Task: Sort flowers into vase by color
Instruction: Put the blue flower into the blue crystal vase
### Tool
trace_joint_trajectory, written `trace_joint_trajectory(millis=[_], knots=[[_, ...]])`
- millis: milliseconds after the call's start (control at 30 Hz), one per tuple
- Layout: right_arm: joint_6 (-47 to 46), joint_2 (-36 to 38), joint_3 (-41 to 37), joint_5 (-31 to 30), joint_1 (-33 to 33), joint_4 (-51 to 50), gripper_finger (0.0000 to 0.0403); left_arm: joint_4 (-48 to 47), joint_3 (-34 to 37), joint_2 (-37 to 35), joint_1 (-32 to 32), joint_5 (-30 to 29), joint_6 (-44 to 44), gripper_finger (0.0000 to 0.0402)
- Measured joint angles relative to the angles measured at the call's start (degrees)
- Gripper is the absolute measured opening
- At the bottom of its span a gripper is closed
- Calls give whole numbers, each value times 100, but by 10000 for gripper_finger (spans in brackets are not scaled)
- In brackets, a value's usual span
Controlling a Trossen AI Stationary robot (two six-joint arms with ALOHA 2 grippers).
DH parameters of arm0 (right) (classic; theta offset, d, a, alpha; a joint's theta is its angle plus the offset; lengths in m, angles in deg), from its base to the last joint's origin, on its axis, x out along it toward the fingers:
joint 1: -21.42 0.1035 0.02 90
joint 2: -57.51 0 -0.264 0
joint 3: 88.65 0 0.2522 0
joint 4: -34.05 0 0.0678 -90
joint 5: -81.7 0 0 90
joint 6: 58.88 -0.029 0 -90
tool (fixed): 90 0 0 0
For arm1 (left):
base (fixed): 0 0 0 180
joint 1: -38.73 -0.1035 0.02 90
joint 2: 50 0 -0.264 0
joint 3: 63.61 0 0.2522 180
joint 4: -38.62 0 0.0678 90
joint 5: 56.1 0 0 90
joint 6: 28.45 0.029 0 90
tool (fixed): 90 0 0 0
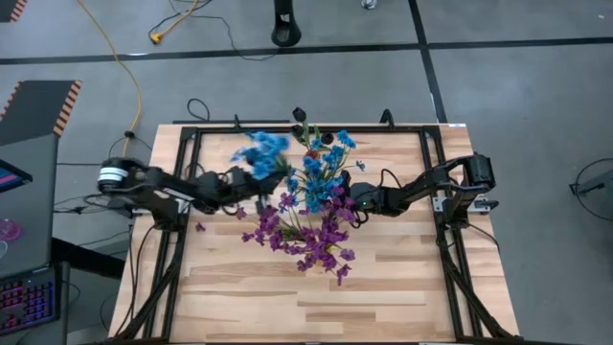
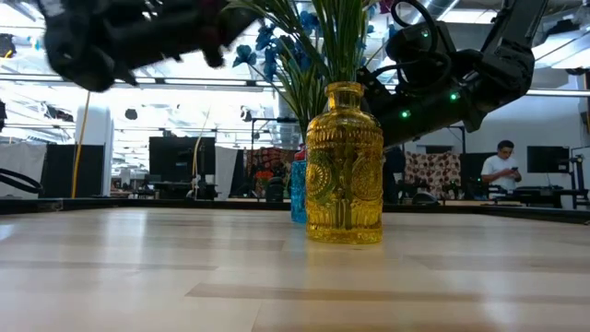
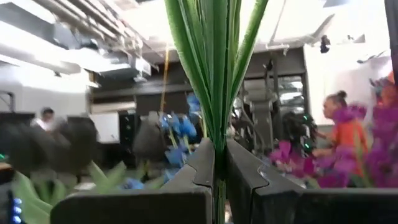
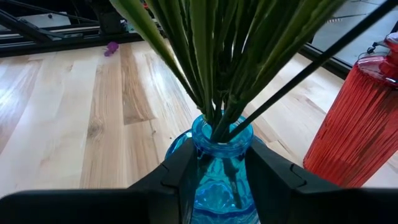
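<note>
A blue glass vase [image 4: 221, 186] holds a bunch of green stems [image 4: 211, 62]; their bright blue clusters [image 1: 314, 177] show from above. My right gripper [image 4: 221, 168] stands at this vase's neck. A yellow glass vase [image 2: 344, 166] stands on the table nearer the near edge, with green stems in it and purple blooms [image 1: 306, 235] spread over it. My left gripper [image 3: 217, 180] is left of the vases, high above the table, shut on a blue flower sprig [image 1: 261, 153]. A red ribbed vase [image 4: 360, 124] stands beside the blue one. My left gripper pinches the blue sprig's green stems [image 3: 217, 149] between its two fingers. The stems rise from the fingers and the blue cluster is beyond them. The sprig is lifted clear of the table. My right gripper has one finger [image 4: 177, 177] on each side of the blue vase's neck [image 4: 221, 140], coming level from the table's right. The vase stands upright on the table.
A loose purple petal [image 1: 200, 227] lies on the wood left of the vases. Black frame rails [image 1: 436, 192] run along the table's sides. The near third of the table [image 1: 316, 307] is bare wood. People are in the room beyond.
</note>
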Motion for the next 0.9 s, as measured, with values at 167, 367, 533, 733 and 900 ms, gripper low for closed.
trace_joint_trajectory(millis=[167, 367, 533, 733, 900], knots=[[-1, 0, 0, 0, -1, -1, 150, 124, -440, 782, -332, 518, -581, 0], [0, 0, 0, 0, -2, -2, 150, 123, -1048, 1419, -494, 989, -899, 0], [0, 0, 0, 0, -2, -2, 150, 108, -1547, 1787, -530, 1255, -1020, 0], [0, 0, 0, 0, -4, -1, 150, 114, -1610, 1870, -543, 1264, -1170, 0], [0, 0, 0, 0, -4, -2, 150, 104, -1551, 1870, -543, 1251, -1123, 0]])
